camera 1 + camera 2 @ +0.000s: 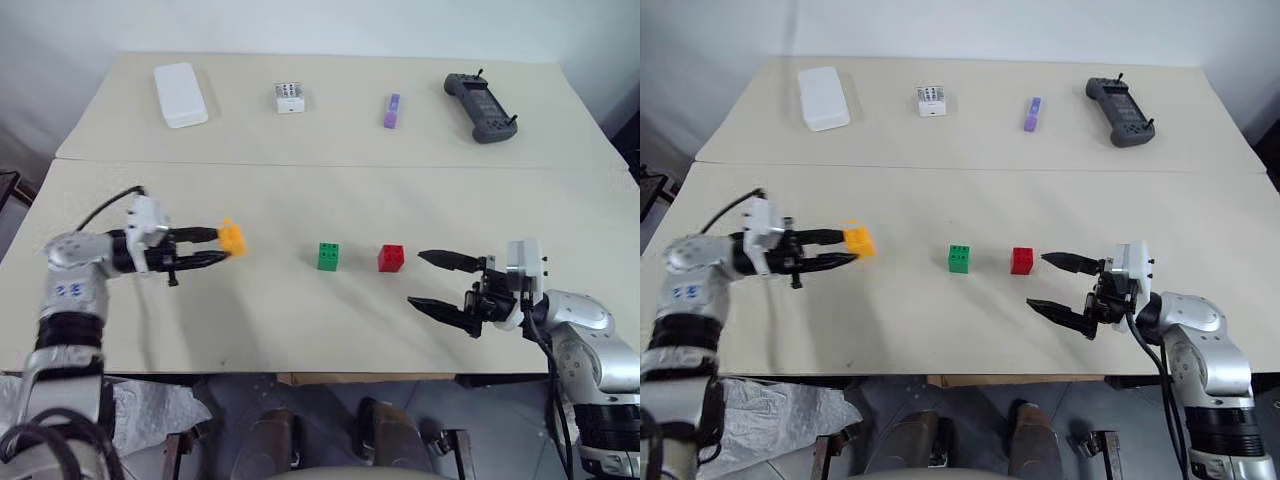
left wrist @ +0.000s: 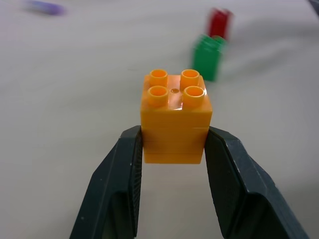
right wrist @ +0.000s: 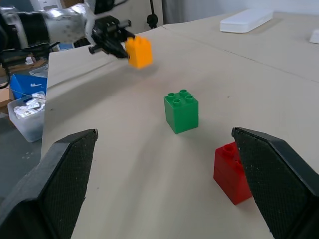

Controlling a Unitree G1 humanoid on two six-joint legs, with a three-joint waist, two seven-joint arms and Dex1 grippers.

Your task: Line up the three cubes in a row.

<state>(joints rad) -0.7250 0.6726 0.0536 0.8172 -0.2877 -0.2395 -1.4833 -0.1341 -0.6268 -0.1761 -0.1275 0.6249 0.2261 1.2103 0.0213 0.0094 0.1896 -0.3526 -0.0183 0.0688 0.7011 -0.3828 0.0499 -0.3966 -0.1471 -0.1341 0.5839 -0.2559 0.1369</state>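
The left gripper (image 1: 222, 247) has its two black fingers clamped on the sides of the orange brick (image 1: 232, 237), studs up, holding it well to the left of the other two. In the right wrist view the brick appears to hang just clear of the table (image 1: 300, 320), though how far clear is hard to tell. The green brick (image 1: 328, 256) and the red brick (image 1: 391, 258) stand on the table near each other with a small gap between them, already forming a short line across the robot's front. The right gripper (image 1: 432, 280) hovers just right of the red brick with its fingers spread wide and nothing between them.

The step in hand looks to be carrying the orange brick over to finish the row. Doing it well means bringing it in along the line the green and red bricks already make, and setting it left of the green one with a gap like the one between those two. It should stay level with studs up and its faces square to the green brick. Lower it until the base sits flat before letting go, and keep the fingers from nudging the green brick on the way out
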